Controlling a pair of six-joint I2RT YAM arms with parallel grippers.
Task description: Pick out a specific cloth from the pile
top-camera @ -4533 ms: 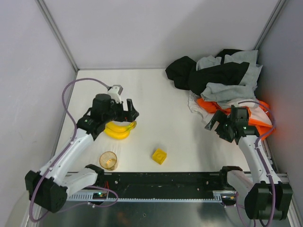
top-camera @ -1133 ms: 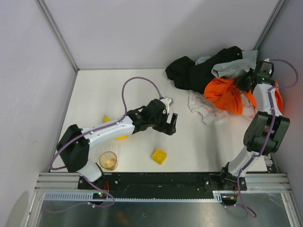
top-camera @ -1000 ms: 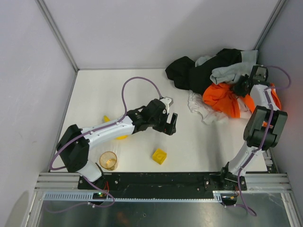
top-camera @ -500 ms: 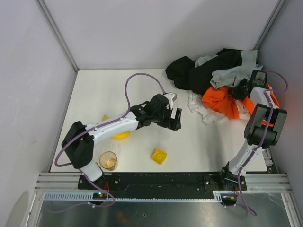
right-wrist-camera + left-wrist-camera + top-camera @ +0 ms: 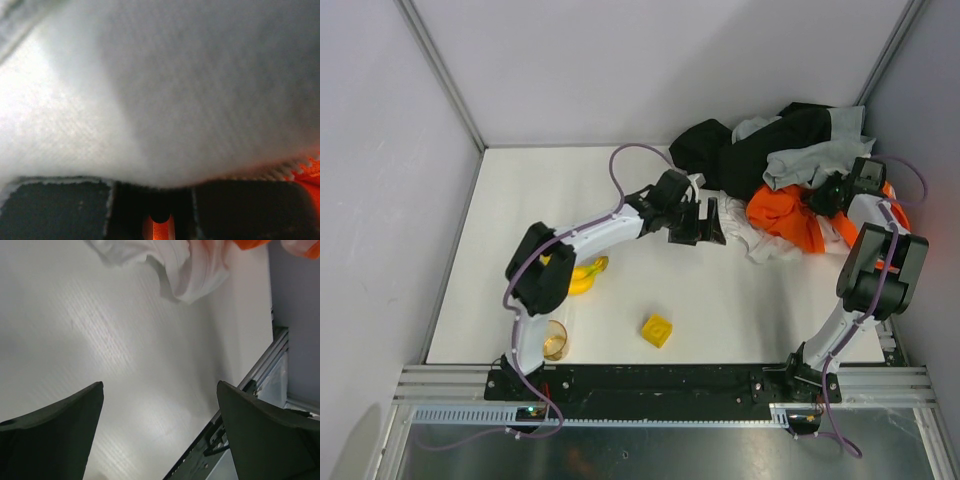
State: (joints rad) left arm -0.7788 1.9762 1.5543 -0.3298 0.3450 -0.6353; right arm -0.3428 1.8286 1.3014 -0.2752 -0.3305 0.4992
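Cloth position: white fabric lies crumpled flat on the counter at the near-left edge of the pile. Its right part is tucked under the orange garment; its left part lies bare on the counter.

Pile layout: the black garment sits at the far left, the grey sweatshirt is draped over the far right, and the orange garment is on the near side.

Left fingers: spread wide, with nothing between them. In the top view they sit just beside the left edge of the cloth. In the left wrist view the cloth is ahead of the fingertips, outside the gap, and only bare counter lies below.

Right fingers: pushed into the pile where the grey sweatshirt meets the orange garment. Grey fabric fills the right wrist view, with a sliver of orange low in the frame. Whether they clamp any fabric cannot be told.

Other items, well apart from the cloth: banana bunch, yellow block and cup, all on the near-left counter.
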